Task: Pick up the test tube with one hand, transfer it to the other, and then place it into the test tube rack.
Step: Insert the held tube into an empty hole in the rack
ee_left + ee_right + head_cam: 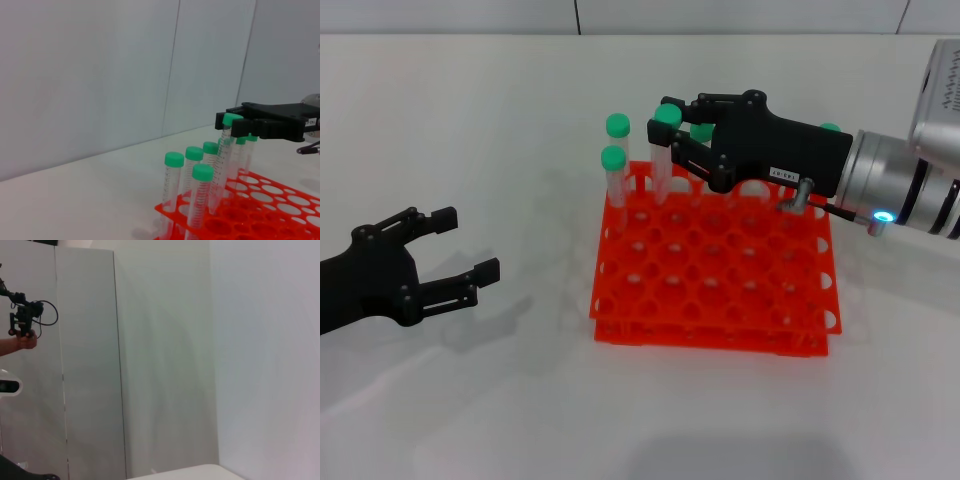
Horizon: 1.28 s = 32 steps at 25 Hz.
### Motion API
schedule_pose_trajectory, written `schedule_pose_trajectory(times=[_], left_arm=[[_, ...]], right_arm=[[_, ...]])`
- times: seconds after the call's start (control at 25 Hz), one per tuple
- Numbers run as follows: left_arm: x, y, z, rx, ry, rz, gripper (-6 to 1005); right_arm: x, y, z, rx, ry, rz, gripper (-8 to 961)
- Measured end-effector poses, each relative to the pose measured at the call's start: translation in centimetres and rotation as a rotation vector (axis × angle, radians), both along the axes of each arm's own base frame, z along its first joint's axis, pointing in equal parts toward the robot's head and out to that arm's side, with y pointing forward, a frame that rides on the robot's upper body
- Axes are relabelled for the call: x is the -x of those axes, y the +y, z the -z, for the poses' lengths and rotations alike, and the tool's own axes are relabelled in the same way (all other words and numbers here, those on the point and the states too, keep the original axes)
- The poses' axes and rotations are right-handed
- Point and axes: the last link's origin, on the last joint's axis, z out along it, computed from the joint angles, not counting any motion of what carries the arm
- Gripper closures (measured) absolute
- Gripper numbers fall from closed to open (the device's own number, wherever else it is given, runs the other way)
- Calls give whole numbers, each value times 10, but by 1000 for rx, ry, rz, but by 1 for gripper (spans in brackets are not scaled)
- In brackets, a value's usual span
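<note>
The orange-red test tube rack [720, 300] stands mid-table. My right gripper [670, 128], black with a small white label, reaches over the rack's far left part. It is shut on a clear test tube [662, 170] just under its green cap. The tube leans slightly, with its lower end down at a hole in the second row from the back. The left wrist view shows the same tube [221, 165], held by the right gripper [234, 127] above the rack [280, 210]. My left gripper [463, 243] is open and empty, low over the table to the left of the rack.
Two more green-capped tubes [614, 170] stand in the rack's far left corner, close beside the held one. Further green caps [703, 131] show behind the right gripper. A person holding a camera rig [22, 320] appears far off in the right wrist view.
</note>
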Motion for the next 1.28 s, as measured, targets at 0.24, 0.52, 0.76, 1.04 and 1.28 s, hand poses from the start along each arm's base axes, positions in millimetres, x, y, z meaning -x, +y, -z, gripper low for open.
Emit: schedule_pose_trajectory(times=[0.24, 0.52, 0.76, 1.04, 1.28], left_arm=[[-2, 2, 0, 1, -2, 2, 110], [-4, 5, 1, 2, -1, 7, 109], [-4, 7, 3, 8, -6, 6, 109], [-4, 10, 4, 6, 0, 3, 110], [-4, 10, 4, 6, 1, 4, 109]], right_arm=[[-2, 0, 2, -4, -15, 7, 682], [-4, 0, 3, 3, -23, 12, 682], [-5, -3, 6, 37, -34, 20, 681], [-5, -3, 6, 45, -41, 20, 681], [-5, -3, 6, 45, -42, 20, 680]])
